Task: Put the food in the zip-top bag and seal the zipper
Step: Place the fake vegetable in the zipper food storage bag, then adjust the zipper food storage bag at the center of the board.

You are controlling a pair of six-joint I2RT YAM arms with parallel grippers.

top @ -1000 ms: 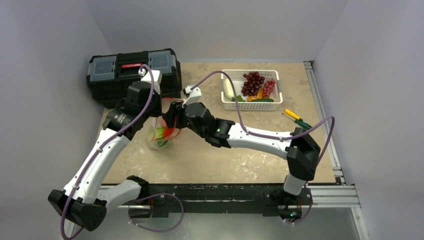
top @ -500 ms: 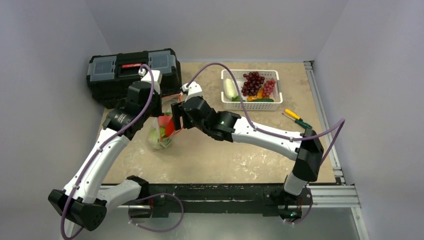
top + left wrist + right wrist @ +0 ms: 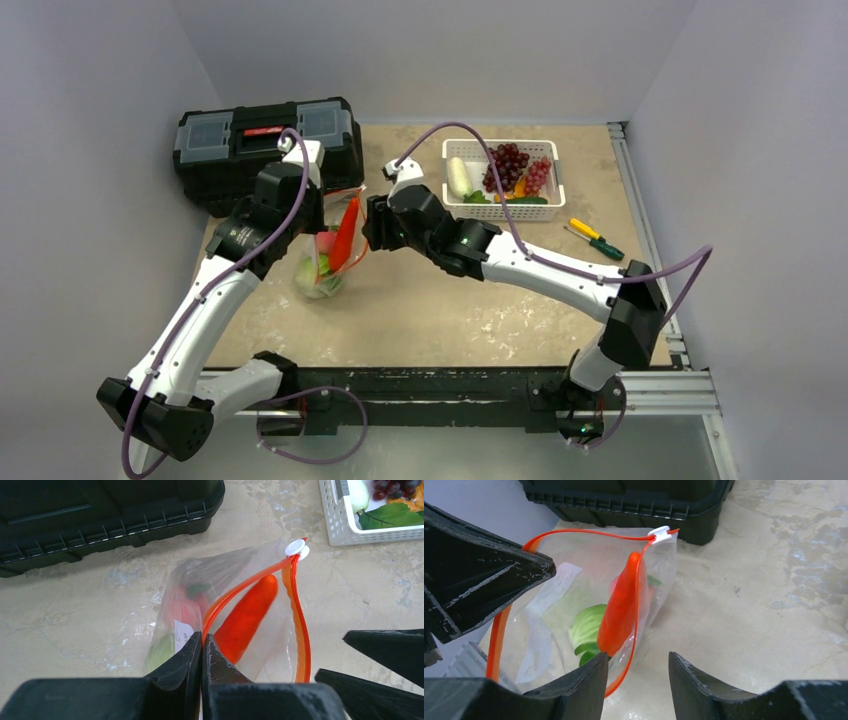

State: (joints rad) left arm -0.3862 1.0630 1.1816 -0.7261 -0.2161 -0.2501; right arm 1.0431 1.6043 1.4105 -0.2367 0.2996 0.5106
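The clear zip-top bag stands open left of centre. My left gripper is shut on the left side of its orange-red zipper and holds the mouth up. The white slider sits at the far end. An orange carrot leans in the bag with its top just inside the mouth. A green leafy piece and a pink-red piece lie inside. My right gripper is open and empty, just right of the bag.
A white slotted basket at the back right holds grape bunches, a white bulb and green and orange pieces. Two screwdrivers lie right of it. A black toolbox stands behind the bag.
My right gripper has drawn back from the bag's mouth toward the right. The carrot now stands in the bag on its own. The left arm has held still.
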